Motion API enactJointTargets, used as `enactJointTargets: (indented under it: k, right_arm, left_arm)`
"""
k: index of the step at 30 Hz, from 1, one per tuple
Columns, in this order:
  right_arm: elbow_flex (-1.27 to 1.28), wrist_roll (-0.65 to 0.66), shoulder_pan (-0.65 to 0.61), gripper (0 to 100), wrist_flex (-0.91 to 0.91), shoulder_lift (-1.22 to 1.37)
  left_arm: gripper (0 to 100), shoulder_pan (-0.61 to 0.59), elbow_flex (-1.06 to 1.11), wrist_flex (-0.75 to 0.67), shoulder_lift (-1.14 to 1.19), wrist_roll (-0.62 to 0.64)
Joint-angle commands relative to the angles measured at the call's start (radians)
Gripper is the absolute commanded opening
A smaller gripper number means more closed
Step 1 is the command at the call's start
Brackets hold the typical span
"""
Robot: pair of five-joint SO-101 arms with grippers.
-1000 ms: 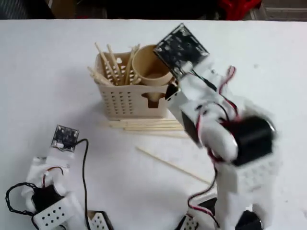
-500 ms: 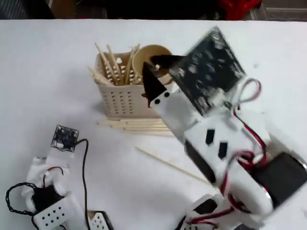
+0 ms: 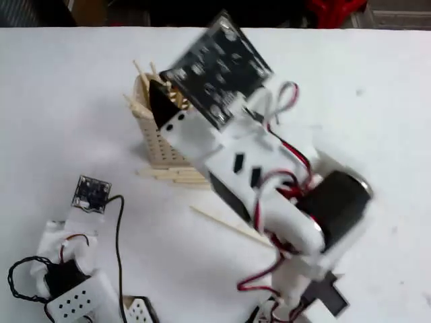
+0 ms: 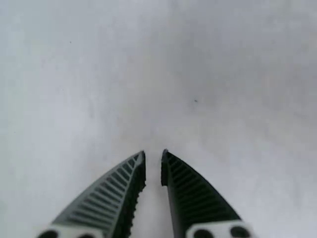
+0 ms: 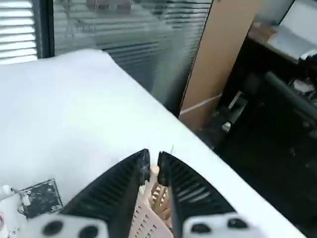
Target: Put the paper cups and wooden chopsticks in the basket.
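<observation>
High view first. The cream slotted plastic basket (image 3: 156,138) is standing on the white table (image 3: 67,101), and it is already carrying stock. A cluster of pale wooden chopsticks (image 3: 140,73) is poking up out of its far-left corner. The white right arm (image 3: 256,175) is hanging right over the basket and covering most of its mouth, so whether the paper cups are inside is hidden (no call on those from here). The right gripper (image 3: 160,102) is sitting over the basket's near-left edge.

By my reading the job is only partly done. A flat bundle of chopsticks (image 3: 165,175) is lying on the table against the basket's near wall, and a single loose chopstick (image 3: 225,223) is lying at a slant, nearer again than that bundle. Those are the pieces waiting to go in. The left arm (image 3: 67,282) is sitting folded, well apart from the basket on its near-left side.

Left wrist view now. The left gripper (image 4: 153,157) is pointing down at bare table. Its jaws are drawn almost together with only a sliver of a gap, and they are pinching nothing.

Right wrist view to finish. The right gripper is hanging just above the basket, jaws nearly pressed together and empty. The chopstick tops (image 5: 159,196) are standing just beneath its tips, inside the basket wall (image 5: 143,223).
</observation>
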Motion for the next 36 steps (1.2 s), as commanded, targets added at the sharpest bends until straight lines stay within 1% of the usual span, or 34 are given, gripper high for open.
enactJointTargets:
  k: [1,6,7,13,16,20,23,24,29,32,36]
  right_arm:
    - [-0.017,-0.005,0.045,1.6,-0.019,0.056]
    - [-0.017,-0.005,0.065,2.2,0.031,0.186]
    - [-0.017,-0.005,0.064,3.5,0.044,0.205]
    - [-0.012,-0.003,0.065,23.0,0.054,0.206]
    - [0.095,-0.003,0.061,24.3,0.056,0.143]
    - [0.348,-0.003,0.041,24.3,0.054,-0.019]
    - [0.582,0.000,0.027,24.3,0.051,-0.193]
    - [0.664,0.017,0.013,24.3,0.051,-0.255]
    - [1.162,0.186,-0.070,20.9,0.033,-0.527]
    - [1.467,0.245,-0.074,20.8,-0.065,-0.593]
    - [1.800,0.299,-0.073,20.8,-0.297,-0.565]
  left_arm:
    - [8,0.012,-0.003,0.006,0.005,0.000]
    - [8,0.012,-0.003,0.006,0.005,0.000]
    - [8,0.012,-0.003,0.006,0.005,0.000]
    - [8,0.012,-0.003,0.006,0.005,0.000]
    - [8,0.012,-0.003,0.006,0.005,0.000]
    - [8,0.012,-0.003,0.006,0.005,0.000]
    - [8,0.012,-0.003,0.006,0.005,0.000]
    - [8,0.012,-0.003,0.006,0.005,0.000]
    - [8,0.012,-0.003,0.006,0.005,0.000]
    - [8,0.012,-0.003,0.006,0.005,0.000]
    - [8,0.012,-0.003,0.006,0.005,0.000]
